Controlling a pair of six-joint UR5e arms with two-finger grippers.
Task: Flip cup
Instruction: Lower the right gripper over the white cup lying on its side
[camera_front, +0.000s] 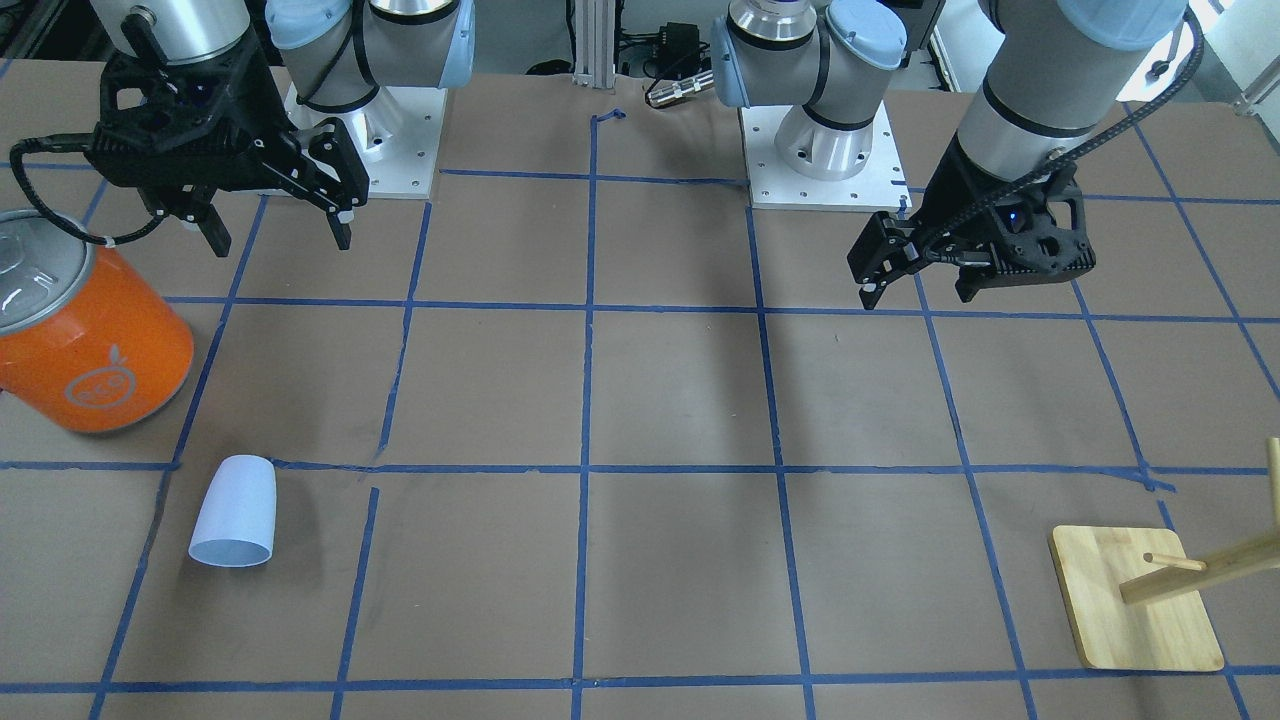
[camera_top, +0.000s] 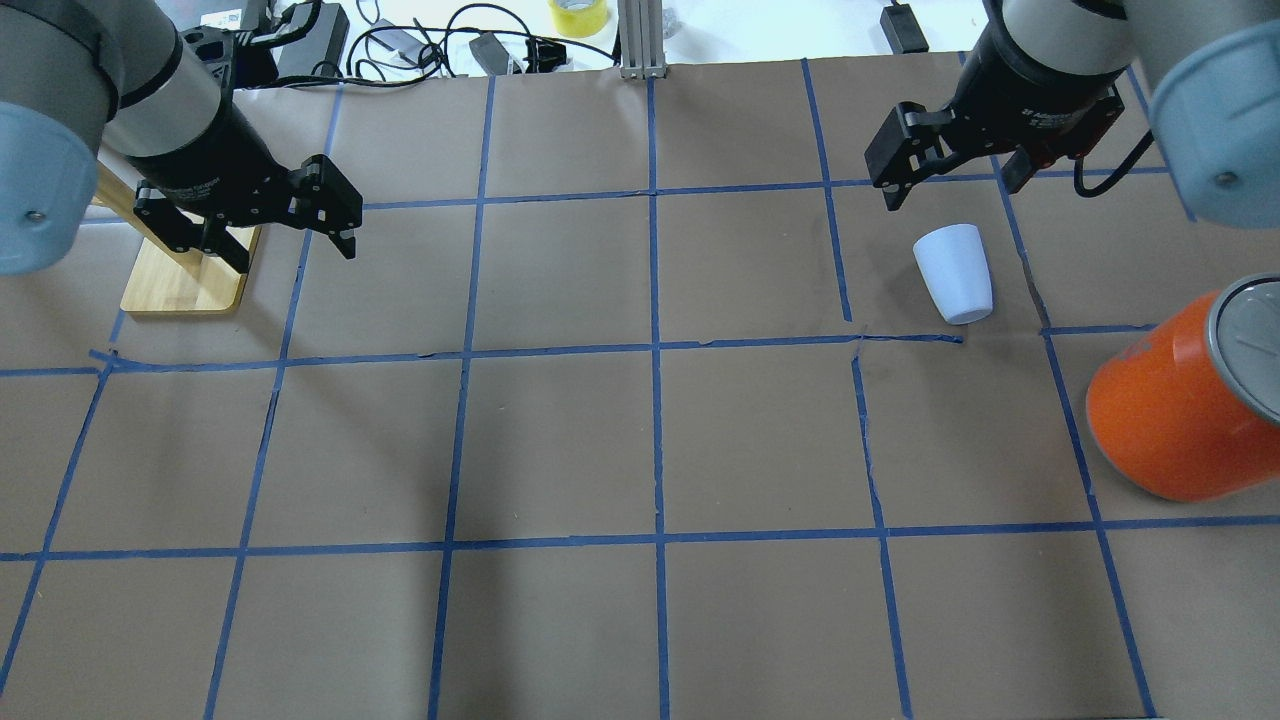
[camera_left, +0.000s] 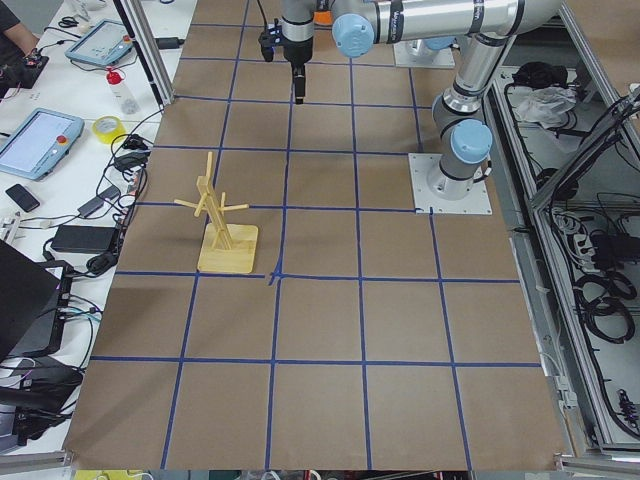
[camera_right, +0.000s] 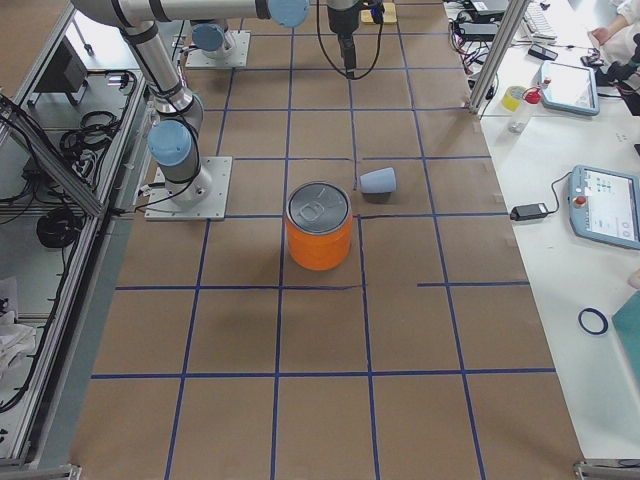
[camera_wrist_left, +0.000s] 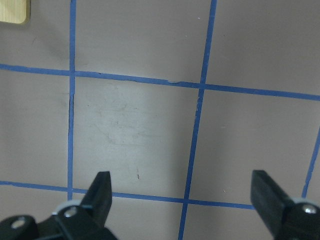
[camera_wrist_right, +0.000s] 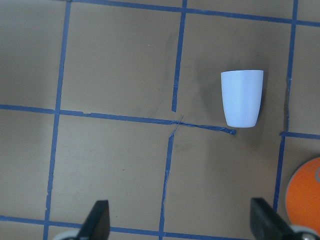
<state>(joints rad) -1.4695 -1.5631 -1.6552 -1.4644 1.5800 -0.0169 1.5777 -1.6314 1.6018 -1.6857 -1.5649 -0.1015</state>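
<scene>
Cup (camera_top: 955, 272) lies sideways on worktop's right-arm side; likely light, stiff, slick: pinch mid-wall. Wide and empty: right gripper (camera_top: 950, 190), left gripper (camera_top: 293, 255).

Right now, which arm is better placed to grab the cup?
Right. The right gripper hovers open near the cup; the left gripper is far across the table by the wooden stand.

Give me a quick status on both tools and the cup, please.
Left tool open, empty. Right tool open, empty, raised near the cup. Cup on its side, not gripped. Orange can nearby, not touching it.
</scene>
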